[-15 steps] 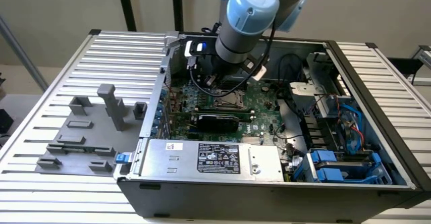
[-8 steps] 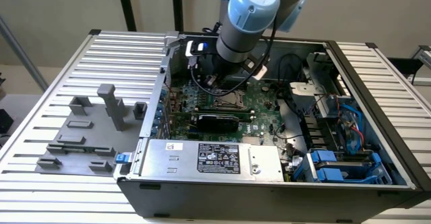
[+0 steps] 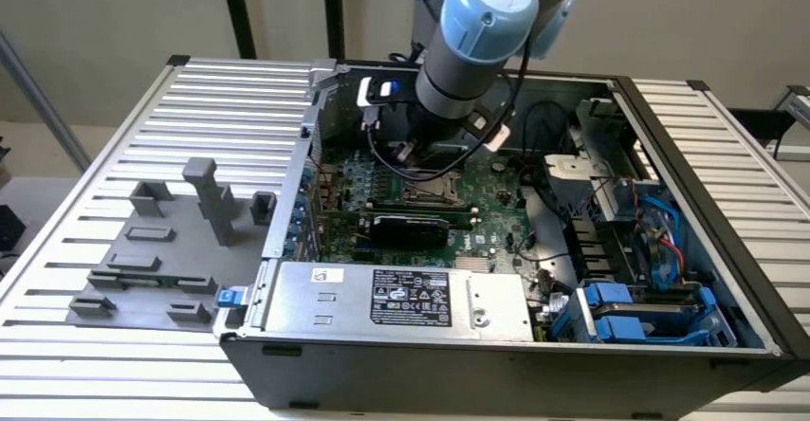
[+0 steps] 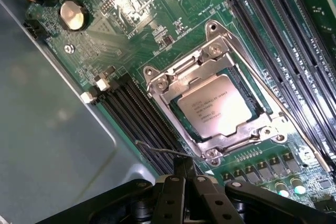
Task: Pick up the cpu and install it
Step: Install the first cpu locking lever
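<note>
In the wrist view, the gripper (image 4: pixel 185 174) is clenched with nothing between its fingertips, poised just over the socket's edge. Beyond it, the cpu (image 4: pixel 214 107) sits flat inside the metal-framed socket (image 4: pixel 157 81) on the green motherboard (image 4: pixel 131 19), between dark memory slots (image 4: pixel 128 108).

The robot arm (image 3: pixel 462 51) is a silver-grey tube with pale blue rounded joint caps. Black cables loop beside its lower section, and a small black box with a blue light is fixed to the side of the wrist. In the wrist view, the gripper (image 4: pixel 185 174) is matt black, built of hinged links with round pivot pins and screws.
</note>
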Action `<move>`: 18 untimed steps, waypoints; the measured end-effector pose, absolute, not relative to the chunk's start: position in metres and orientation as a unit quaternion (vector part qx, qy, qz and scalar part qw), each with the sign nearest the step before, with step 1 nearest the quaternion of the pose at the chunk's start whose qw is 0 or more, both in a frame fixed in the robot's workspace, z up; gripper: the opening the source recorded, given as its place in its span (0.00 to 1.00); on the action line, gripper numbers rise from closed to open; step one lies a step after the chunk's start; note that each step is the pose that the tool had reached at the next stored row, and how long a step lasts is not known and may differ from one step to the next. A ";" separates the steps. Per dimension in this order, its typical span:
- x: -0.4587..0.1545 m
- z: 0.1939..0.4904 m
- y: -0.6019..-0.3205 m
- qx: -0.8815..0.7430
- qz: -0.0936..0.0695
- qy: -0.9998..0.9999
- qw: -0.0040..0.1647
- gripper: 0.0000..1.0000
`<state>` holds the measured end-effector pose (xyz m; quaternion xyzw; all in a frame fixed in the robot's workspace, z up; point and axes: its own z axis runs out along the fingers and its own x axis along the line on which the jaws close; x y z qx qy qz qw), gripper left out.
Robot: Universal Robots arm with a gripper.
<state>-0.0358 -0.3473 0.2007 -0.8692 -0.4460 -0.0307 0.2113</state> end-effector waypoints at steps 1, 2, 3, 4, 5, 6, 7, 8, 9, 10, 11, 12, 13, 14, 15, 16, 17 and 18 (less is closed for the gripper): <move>-0.034 0.200 -0.347 -0.869 -0.030 -0.446 0.212 0.11; -0.032 0.200 -0.347 -0.869 -0.030 -0.446 0.212 0.11; -0.031 0.200 -0.347 -0.869 -0.029 -0.446 0.212 0.11; -0.029 0.199 -0.347 -0.869 -0.028 -0.445 0.212 0.11; -0.027 0.199 -0.347 -0.869 -0.028 -0.445 0.213 0.11; -0.025 0.199 -0.347 -0.869 -0.027 -0.445 0.213 0.11; -0.024 0.198 -0.347 -0.869 -0.027 -0.445 0.213 0.11; -0.024 0.198 -0.347 -0.869 -0.026 -0.445 0.214 0.11; -0.024 0.198 -0.347 -0.869 -0.026 -0.445 0.214 0.11; -0.024 0.198 -0.347 -0.869 -0.026 -0.445 0.214 0.11; -0.024 0.198 -0.347 -0.869 -0.026 -0.445 0.214 0.11; -0.024 0.198 -0.347 -0.869 -0.026 -0.445 0.214 0.11; -0.024 0.197 -0.347 -0.869 -0.026 -0.445 0.214 0.11; -0.024 0.197 -0.347 -0.869 -0.026 -0.445 0.214 0.11; -0.024 0.197 -0.347 -0.869 -0.025 -0.445 0.214 0.11; -0.024 0.197 -0.347 -0.869 -0.025 -0.444 0.214 0.11; -0.024 0.197 -0.346 -0.870 -0.025 -0.444 0.214 0.11; -0.024 0.197 -0.346 -0.870 -0.025 -0.444 0.214 0.11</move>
